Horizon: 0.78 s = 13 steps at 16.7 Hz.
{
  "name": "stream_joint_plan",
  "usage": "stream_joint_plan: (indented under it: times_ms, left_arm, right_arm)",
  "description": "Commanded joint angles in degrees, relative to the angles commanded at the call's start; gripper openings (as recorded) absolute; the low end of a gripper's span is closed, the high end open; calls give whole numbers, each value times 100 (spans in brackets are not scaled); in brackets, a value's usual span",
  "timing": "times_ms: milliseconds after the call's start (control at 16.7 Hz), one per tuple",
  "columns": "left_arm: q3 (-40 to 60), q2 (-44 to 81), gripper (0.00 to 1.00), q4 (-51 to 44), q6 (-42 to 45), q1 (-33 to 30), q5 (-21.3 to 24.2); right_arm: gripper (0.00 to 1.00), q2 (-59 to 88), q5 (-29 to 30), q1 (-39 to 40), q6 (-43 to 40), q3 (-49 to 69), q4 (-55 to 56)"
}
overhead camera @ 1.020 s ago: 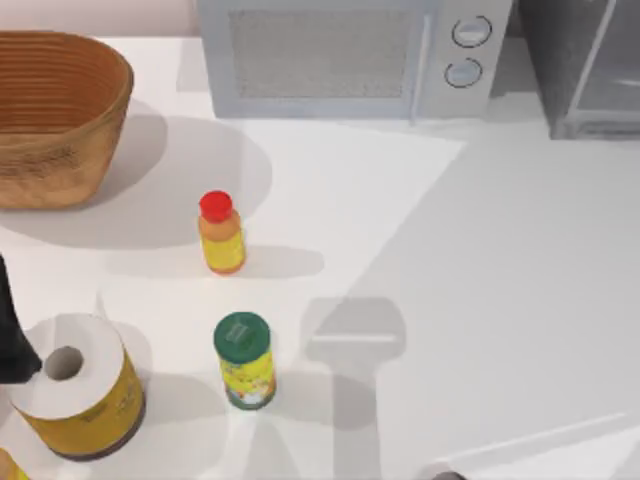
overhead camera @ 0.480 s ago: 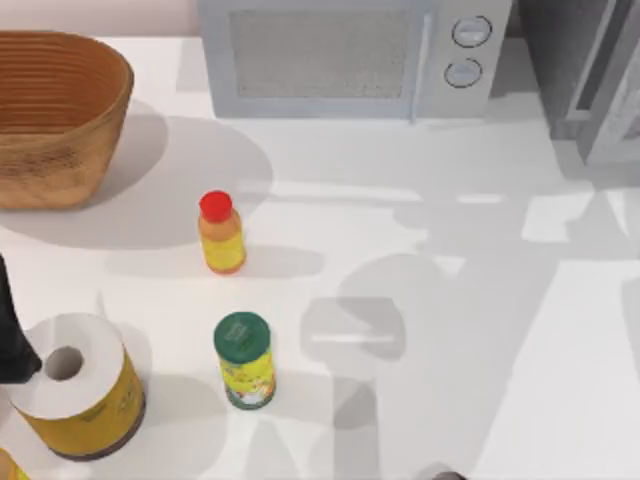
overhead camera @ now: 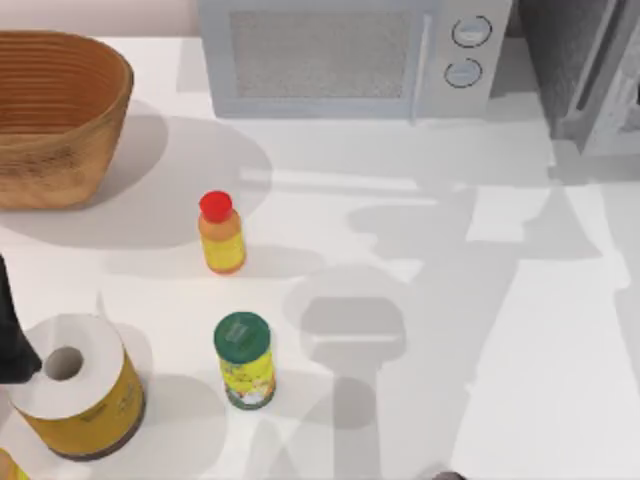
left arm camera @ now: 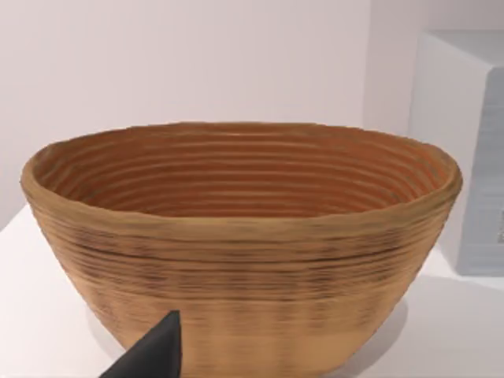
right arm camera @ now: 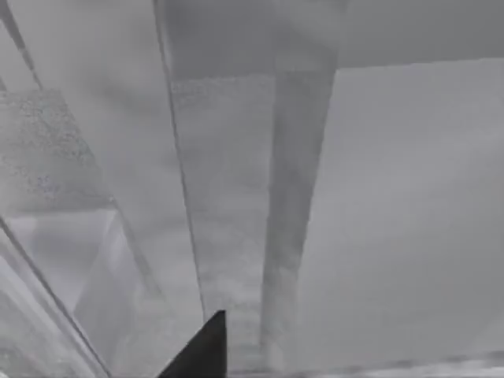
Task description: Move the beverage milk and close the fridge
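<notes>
The right gripper (right arm camera: 206, 350) points close at the fridge (right arm camera: 236, 197) door panel (finger spread indiscernible).

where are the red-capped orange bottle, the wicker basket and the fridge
red-capped orange bottle (overhead camera: 221, 240), top view, orange body
wicker basket (left arm camera: 236, 260), left wrist view, outer woven wall
fridge (overhead camera: 598, 70), top view, door frame
</notes>
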Motion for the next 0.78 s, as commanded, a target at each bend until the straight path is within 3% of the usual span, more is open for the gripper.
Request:
stream_joint_plan:
  times_ms: [600,780]
  left_arm:
    - [0,0,100,0,0,0,0]
    - [0,0,100,0,0,0,0]
  right_arm:
    - [100,1814,28,2,10,2344,-427]
    - [100,2053,33,4,12,2584,-524]
